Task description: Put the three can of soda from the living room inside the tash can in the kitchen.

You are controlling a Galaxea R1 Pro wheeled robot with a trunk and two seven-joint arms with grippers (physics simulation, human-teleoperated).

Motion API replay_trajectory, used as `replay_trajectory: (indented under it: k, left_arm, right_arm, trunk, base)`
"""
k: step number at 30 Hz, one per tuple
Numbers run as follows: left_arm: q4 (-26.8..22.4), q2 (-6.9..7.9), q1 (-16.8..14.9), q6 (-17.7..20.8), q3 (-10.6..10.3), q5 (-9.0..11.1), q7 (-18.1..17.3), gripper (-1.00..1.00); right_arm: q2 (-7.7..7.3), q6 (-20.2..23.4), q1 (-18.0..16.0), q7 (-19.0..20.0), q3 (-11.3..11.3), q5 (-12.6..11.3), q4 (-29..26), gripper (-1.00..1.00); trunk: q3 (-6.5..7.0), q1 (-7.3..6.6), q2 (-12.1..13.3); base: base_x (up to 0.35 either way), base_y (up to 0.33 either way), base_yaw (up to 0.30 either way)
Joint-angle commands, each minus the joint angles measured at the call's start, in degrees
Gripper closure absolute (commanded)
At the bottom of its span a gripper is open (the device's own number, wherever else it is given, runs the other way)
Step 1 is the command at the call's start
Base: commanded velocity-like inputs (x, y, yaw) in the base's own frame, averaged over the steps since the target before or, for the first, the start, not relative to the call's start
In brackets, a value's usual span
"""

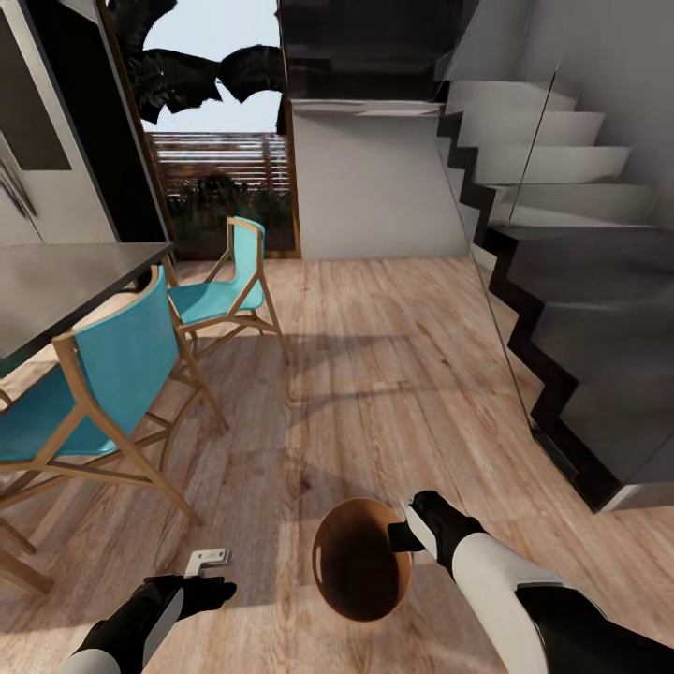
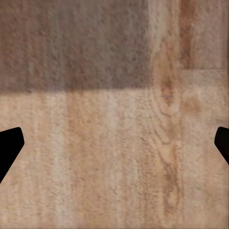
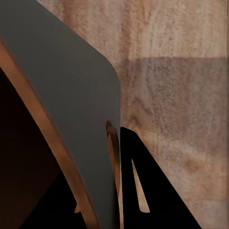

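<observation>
Head view, left to right.

- Far left: grey metal-topped table (image 1: 65,281), with a steel fridge (image 1: 37,140) behind it in the upper left.
- Left, by the table: two teal chairs on wooden frames, the nearer (image 1: 89,393) and the farther (image 1: 229,281).
- Upper centre: wood-framed glass door (image 1: 220,140) with greenery outside.
- Lower left: left gripper (image 1: 208,560) above bare wood floor (image 1: 374,356); the left wrist view has its dark fingertips (image 2: 9,145) at opposite edges, spread wide, nothing between them.
- Lower centre: tash can (image 1: 360,562), copper-brown interior facing the camera.
- Just right of it: right gripper (image 1: 404,534), clamped on the can's rim; the right wrist view has the wall (image 3: 67,109) pinched against a dark finger (image 3: 143,191).
- Right: dark staircase (image 1: 571,309).
</observation>
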Motion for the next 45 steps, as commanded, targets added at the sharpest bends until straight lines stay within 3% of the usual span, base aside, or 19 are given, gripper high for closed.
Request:
replay_trajectory:
  k: [1, 34, 45]
  left_arm:
    - [0.04, 0.01, 0.0, -0.07, 0.0, 0.0, 0.0, -1.0]
    - [0.19, -0.05, 0.0, -0.33, -0.08, -0.15, 0.05, -1.0]
    - [0.19, -0.05, 0.0, -0.33, -0.09, -0.17, 0.04, -1.0]
  right_arm:
    - [0.01, -0.05, -0.01, 0.32, -0.33, -0.69, -0.02, 1.0]
    - [0.18, 0.19, -0.06, 0.43, 0.72, -0.86, -0.11, 1.0]
    - [0.2, 4.57, -0.01, 0.44, 0.76, -1.03, -7.26, 1.0]
  trunk:
    - [0.19, -0.23, 0.41]
    - [6.11, -7.48, 13.65]
    - [8.09, -9.89, 18.06]
  base:
    - [0.0, 0.0, 0.0]
    - [0.0, 0.0, 0.0]
    - [0.0, 0.0, 0.0]
